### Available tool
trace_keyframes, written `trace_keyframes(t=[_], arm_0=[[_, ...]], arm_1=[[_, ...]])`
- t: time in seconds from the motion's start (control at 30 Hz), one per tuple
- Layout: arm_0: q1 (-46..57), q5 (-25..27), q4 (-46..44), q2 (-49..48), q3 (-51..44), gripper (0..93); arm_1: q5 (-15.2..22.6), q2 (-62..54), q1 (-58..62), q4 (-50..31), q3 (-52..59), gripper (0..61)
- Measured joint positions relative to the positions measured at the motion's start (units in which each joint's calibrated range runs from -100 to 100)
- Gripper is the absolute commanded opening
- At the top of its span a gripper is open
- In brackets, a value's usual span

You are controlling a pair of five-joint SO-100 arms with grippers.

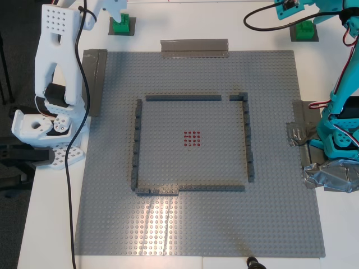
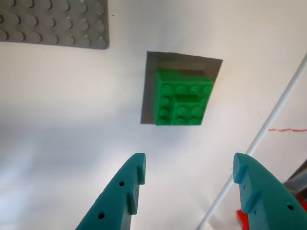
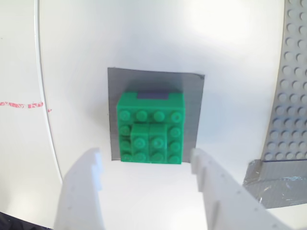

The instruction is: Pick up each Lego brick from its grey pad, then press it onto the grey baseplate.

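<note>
A green Lego brick sits on its grey pad at the exterior view's top right. My first gripper, teal, is open above it; the brick lies on the pad just beyond the fingertips. A second green brick sits on a grey pad at the exterior view's top left. My second gripper, white, is open with its fingers either side of the brick's near edge, above its pad. The grey baseplate fills the table's middle.
A frame of dark grey bricks stands on the baseplate around a patch of red studs. Grey tape strips hold the plate's edges. The white arm's base and the teal arm's base flank the plate. A black cable hangs along the exterior view's left.
</note>
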Motion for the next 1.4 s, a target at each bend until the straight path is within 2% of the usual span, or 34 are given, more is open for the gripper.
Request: trace_keyframes(t=[0.53,0.67,0.77,1.07,1.4], arm_0=[[-0.07,0.00,-1.04,10.90,-8.29,20.4],[-0.07,0.00,-1.04,11.92,-9.07,20.4],[-0.07,0.00,-1.04,12.00,-9.07,20.4],[-0.07,0.00,-1.04,12.00,-9.07,18.7],[0.15,0.00,-1.48,14.79,-9.07,18.4]], arm_1=[[0.49,3.71,0.00,-4.02,-2.13,20.7],[0.49,3.80,0.00,-4.02,-2.51,14.6],[0.88,3.80,0.00,-3.62,-2.61,6.8],[1.86,4.32,0.00,-2.25,-3.87,2.3],[1.91,4.23,0.00,-1.05,-5.22,1.6]])
